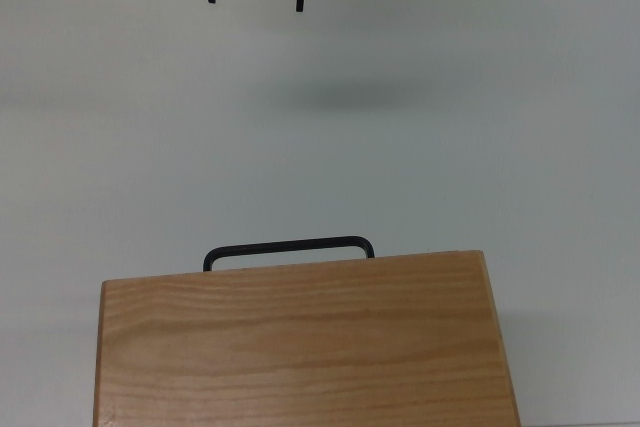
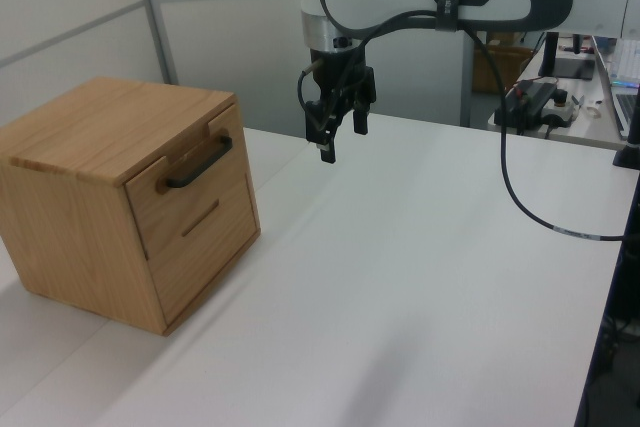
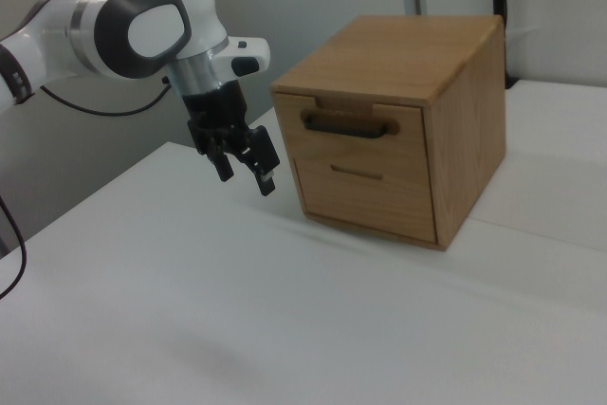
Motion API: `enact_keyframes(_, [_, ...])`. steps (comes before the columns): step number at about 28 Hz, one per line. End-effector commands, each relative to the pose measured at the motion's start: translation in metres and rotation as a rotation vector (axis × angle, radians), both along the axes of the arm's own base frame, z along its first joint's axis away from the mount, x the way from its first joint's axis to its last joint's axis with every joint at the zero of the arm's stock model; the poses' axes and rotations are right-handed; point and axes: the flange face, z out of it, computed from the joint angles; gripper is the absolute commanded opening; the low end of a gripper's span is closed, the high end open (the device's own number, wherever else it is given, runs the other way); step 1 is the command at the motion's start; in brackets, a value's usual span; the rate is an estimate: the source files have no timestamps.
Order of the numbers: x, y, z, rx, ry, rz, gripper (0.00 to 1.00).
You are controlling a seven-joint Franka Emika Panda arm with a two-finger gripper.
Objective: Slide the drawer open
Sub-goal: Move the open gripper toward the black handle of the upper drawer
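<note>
Gripper (image 2: 341,134) open, drawer (image 2: 186,185) shut, handle (image 2: 200,161) horizontal

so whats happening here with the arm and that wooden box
A Panda arm is set to slide open the drawer of a wooden cabinet on a white table, but nothing has been touched yet. Its tool hangs open in the air above the table, apart from the cabinet and holding nothing. The drawer is shut, flush with the cabinet front, and its black bar handle faces the arm. Below it is a second front with a small slot pull.
</note>
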Motion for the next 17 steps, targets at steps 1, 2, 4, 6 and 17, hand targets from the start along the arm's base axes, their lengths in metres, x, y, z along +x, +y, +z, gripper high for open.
enact_keyframes(1, [-0.009,0.002,0.004,0.016,0.019,0.020,1.00])
enact_keyframes(2, [-0.008,0.003,0.003,0.018,0.019,0.019,1.00])
enact_keyframes(4, [-0.008,0.004,0.002,0.018,0.021,0.019,1.00])
enact_keyframes(6, [-0.005,0.006,-0.001,0.021,0.019,0.018,1.00])
enact_keyframes(17, [0.022,0.014,0.004,0.094,-0.178,-0.352,1.00])
